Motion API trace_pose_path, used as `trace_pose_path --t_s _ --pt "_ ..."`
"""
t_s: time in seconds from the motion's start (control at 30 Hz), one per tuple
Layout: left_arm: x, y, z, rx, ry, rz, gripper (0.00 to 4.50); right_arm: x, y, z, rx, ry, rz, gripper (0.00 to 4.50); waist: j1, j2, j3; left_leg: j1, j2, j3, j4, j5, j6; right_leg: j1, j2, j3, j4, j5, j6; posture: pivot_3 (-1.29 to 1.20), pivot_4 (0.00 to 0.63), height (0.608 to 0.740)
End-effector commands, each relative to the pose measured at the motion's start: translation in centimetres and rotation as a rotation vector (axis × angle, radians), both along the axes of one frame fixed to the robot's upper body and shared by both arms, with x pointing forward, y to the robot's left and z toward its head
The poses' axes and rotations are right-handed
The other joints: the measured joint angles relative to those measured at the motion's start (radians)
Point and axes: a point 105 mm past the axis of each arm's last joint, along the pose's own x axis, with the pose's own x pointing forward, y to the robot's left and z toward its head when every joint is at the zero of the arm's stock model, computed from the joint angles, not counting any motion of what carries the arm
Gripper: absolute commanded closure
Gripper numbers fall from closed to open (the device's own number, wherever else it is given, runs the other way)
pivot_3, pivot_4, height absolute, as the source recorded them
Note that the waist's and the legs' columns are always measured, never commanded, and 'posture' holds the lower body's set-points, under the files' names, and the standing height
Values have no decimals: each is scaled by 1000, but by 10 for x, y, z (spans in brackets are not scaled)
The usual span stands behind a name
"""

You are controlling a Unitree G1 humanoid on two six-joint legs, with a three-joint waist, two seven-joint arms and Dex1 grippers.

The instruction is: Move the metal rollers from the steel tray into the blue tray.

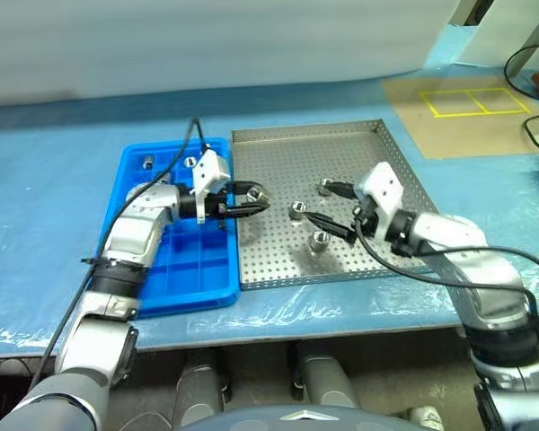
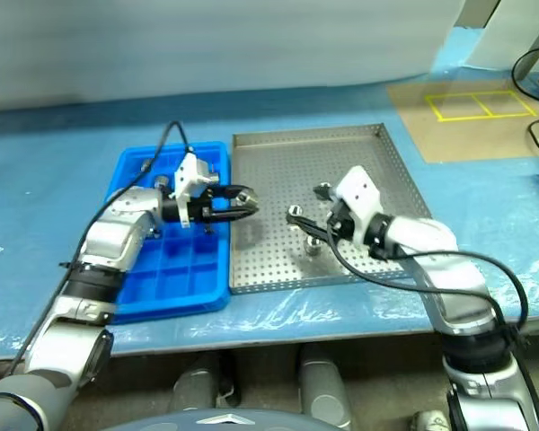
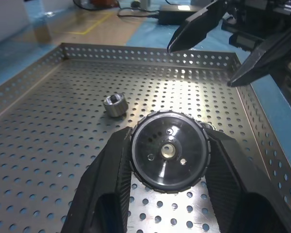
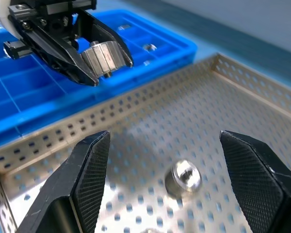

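The table (image 1: 63,171), covered in blue sheeting, carries the steel tray (image 1: 377,153) with the blue tray (image 1: 130,171) touching its nine o'clock side. The steel tray's perforated floor and low rim look rigid. The blue tray looks like light plastic, cut into small square cells that leave little room for error at the drop.

The left tool (image 1: 256,199) hangs over the seam between the two trays, its fingers clamped on one of the metal rollers (image 4: 101,57), held across its curved side. The right tool (image 1: 328,211) hovers above the middle of the steel tray with its fingers wide apart and nothing between them.

Three loose rollers lie on the steel floor: one (image 1: 297,210) near the centre, one (image 1: 320,241) towards five o'clock of it, and one (image 1: 326,187) towards two o'clock. At least three more (image 1: 148,162) sit in cells at the blue tray's twelve o'clock end.

These rollers look solid, hard and dense for their size, with polished flanks that are likely slippery. A squeeze square across the round wall, pads centred at mid-height, should hold best. An off-centre pinch would probably let one squirt out and roll.
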Motion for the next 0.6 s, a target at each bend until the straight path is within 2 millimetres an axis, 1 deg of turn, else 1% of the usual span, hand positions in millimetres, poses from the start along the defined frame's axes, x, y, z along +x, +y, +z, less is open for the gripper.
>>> trace_pose_path --t_s 0.03,0.13,0.2,0.3,0.4,0.6 --pt "-13 13 15 -48 -34 71 2749 5 24 7 11 -30 137 804 19 0 0 1 0 0 -1 0 -1 0 0 0 0 0 0 -143 150 740" --pt "-19 28 12 -49 -27 167 2749 7 43 10 10 -24 243 804 50 0 0 1 0 0 -5 2 -4 -2 0 0 0 0 0 -35 150 740" --pt "-26 40 8 -37 -21 227 2749 5 54 7 -5 -4 322 804 72 0 0 0 1 0 -7 4 -5 -4 0 -1 1 0 0 16 150 740" --pt "-43 55 -1 -8 -1 292 2749 5 68 -2 -29 20 411 804 99 0 0 0 3 0 -9 4 -6 -5 1 -2 1 0 0 121 150 740" --pt "-58 70 -8 13 14 371 2749 5 84 -2 -25 19 497 804 124 0 0 0 2 0 -9 4 -7 -5 0 -3 1 0 -1 188 150 740" --pt "-83 88 -20 49 52 471 2749 0 104 -3 -25 35 628 804 173 0 0 1 3 0 -9 5 -9 -5 0 -2 3 -1 0 290 150 740"
